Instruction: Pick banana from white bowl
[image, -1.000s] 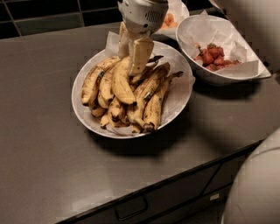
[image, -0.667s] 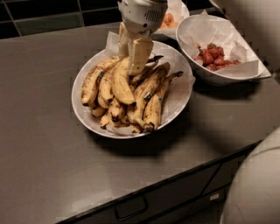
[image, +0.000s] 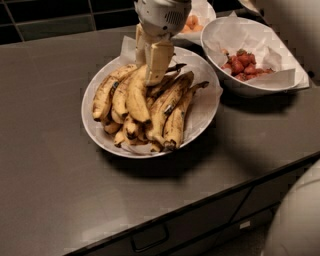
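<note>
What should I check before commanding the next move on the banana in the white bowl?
1. Gripper over the white bowl: ok, low over its far half.
2. Banana in view: ok, lying topmost, its far end under the gripper.
3. Banana gripped: ok, fingers closed around its far end.
4. Banana free of neighbours: not ok, slimmer bananas lie against it on both sides and might drag along.
5. Side clearance: ok, the red-fruit bowl stands apart to the right.
</note>
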